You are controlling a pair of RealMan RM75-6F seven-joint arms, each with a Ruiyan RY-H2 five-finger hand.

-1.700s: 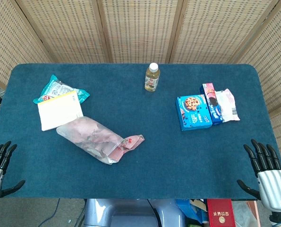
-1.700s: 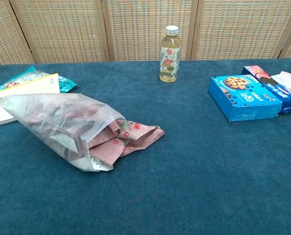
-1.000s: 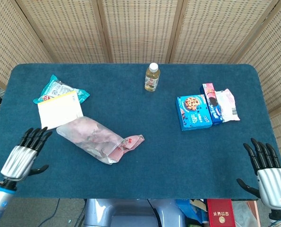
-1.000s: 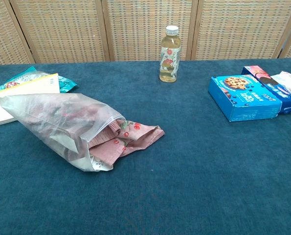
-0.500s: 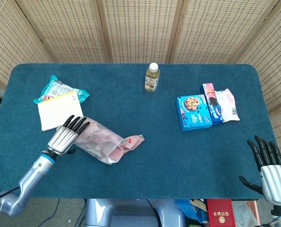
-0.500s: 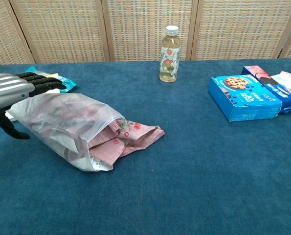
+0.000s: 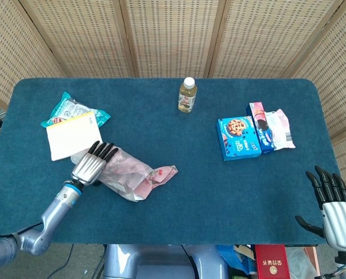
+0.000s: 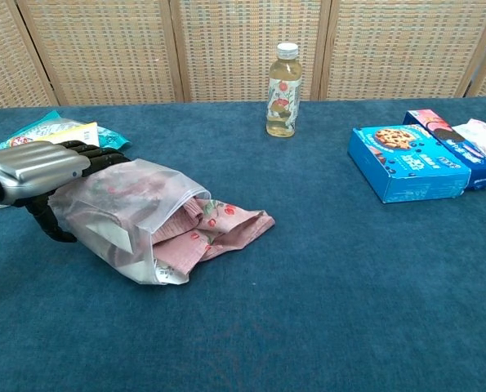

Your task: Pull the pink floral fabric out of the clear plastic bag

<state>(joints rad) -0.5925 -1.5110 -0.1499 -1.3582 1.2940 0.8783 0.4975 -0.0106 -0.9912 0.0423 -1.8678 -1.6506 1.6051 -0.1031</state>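
At the near right corner of the blue worktop [image 7: 178, 203], right robot hand [image 7: 334, 208], fingers spread, holding nothing, well apart from everything else. Near the left front, clear plastic bag [image 8: 120, 214] lying on its side, mouth toward the right. Pink floral fabric [image 8: 218, 230] mostly inside the bag, one end spilling out of the mouth onto the worktop. Over the closed end of the bag, left robot hand [image 7: 93, 164], fingers extended forward and lying on the plastic, thumb down beside it; not possible to tell whether actually gripping the bag or only resting on it. Just behind the bag, white booklet [image 7: 72, 135], with a teal snack packet [image 7: 68, 108] partly under its far edge. On the right side, blue cookie box [image 7: 239, 138], a pink-and-blue biscuit box [image 7: 260, 127] touching its right side, and a white-and-pink packet [image 7: 282, 129] just beyond that. At the far middle, upright, small bottle [image 7: 186, 95] with a white cap and pale liquid. Behind the worktop, woven screen panels [image 7: 173, 35].
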